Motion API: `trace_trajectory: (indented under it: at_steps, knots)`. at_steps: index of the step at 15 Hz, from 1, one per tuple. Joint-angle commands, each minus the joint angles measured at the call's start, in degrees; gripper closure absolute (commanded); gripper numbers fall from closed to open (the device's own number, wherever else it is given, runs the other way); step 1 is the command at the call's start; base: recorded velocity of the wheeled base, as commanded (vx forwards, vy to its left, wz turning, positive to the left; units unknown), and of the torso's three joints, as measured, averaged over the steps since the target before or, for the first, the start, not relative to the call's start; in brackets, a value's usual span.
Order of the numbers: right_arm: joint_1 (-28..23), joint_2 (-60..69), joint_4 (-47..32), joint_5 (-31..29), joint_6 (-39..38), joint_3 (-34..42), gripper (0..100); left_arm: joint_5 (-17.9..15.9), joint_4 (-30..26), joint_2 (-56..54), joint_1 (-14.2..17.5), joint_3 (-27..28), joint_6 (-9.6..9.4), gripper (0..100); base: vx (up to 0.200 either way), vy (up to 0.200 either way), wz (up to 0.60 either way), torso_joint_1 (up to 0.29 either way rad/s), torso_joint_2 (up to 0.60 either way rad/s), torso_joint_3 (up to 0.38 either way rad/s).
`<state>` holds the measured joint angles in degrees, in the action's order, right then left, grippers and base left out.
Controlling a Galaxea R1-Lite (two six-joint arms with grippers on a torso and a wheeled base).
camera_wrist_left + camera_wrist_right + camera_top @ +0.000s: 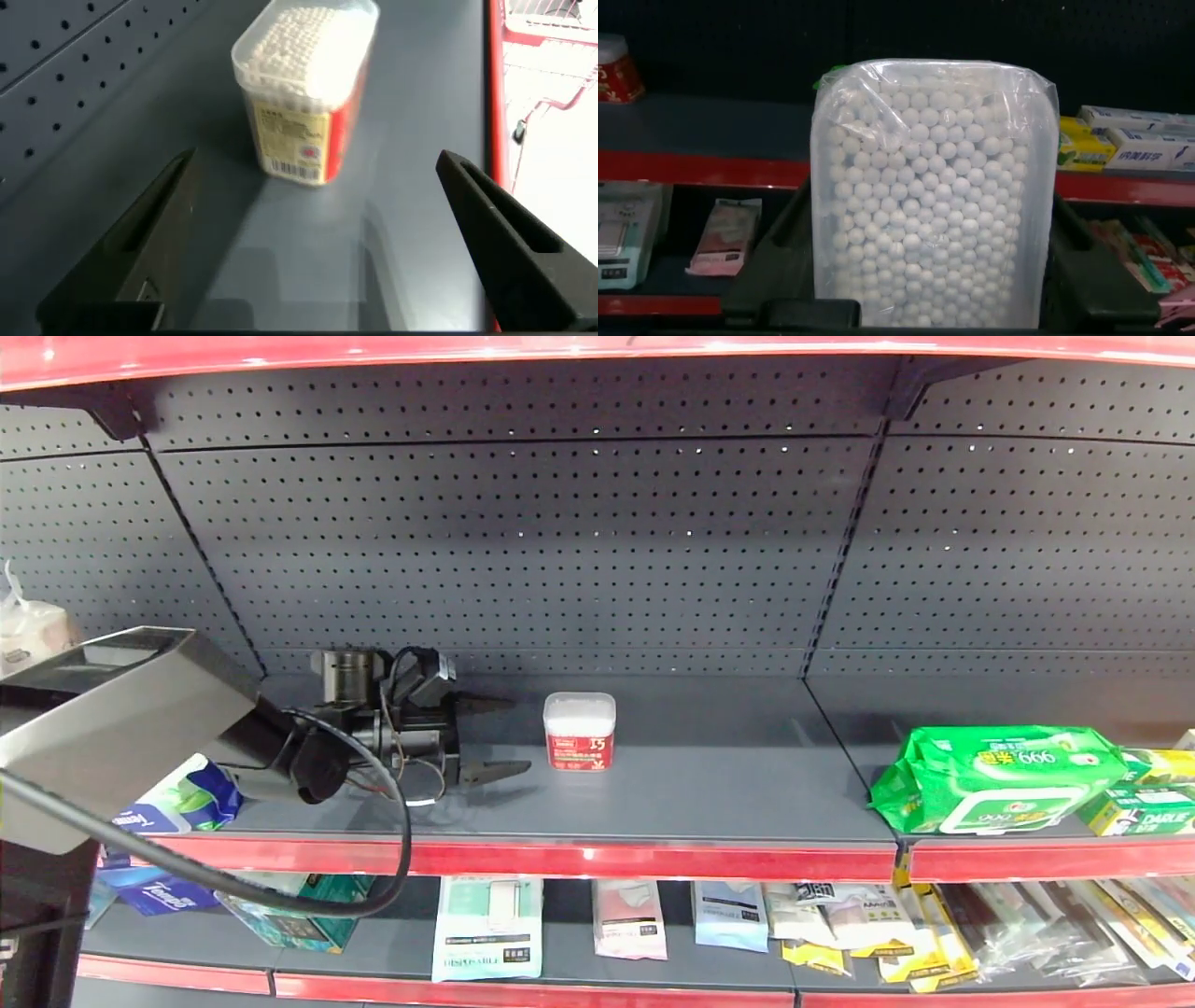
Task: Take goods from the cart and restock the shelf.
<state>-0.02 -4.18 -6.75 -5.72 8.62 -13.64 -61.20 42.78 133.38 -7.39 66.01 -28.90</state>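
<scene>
Plastic-wrapped swab pack (934, 187) sits gripped in right hand (934, 229).

Red-labelled swab box (579, 731) upright on grey shelf (709, 784); plastic-wrapped swab pack (934, 196) between right jaws

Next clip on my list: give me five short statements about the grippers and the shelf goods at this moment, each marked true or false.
1. The left gripper is open with nothing between its fingers. True.
2. The swab box lies on its side on the shelf. False: it stands upright, lid up.
3. The right gripper is shut on a wrapped swab pack. True.
4. The green wipes pack sits to the robot's left of the swab box. False: it lies to the right of it, on the next shelf section.
5. The left gripper touches the swab box. False: bare shelf shows between its fingertips and the box.
</scene>
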Motion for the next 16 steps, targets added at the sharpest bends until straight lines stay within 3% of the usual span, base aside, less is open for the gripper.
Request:
trace_trajectory:
  at_steps: [1,16]
  knots:
    - [-0.06,0.05,-0.1,0.0,0.08,0.02,100,0.29,0.03,3.03,-0.7,2.98,0.25,0,0.0,0.0,0.0,0.0,0.0,0.0]
    - [-1.21,1.02,-0.19,0.09,0.17,1.07,100,1.61,-0.06,9.71,-4.3,12.91,2.01,0,0.0,0.0,0.0,0.0,0.0,0.0]
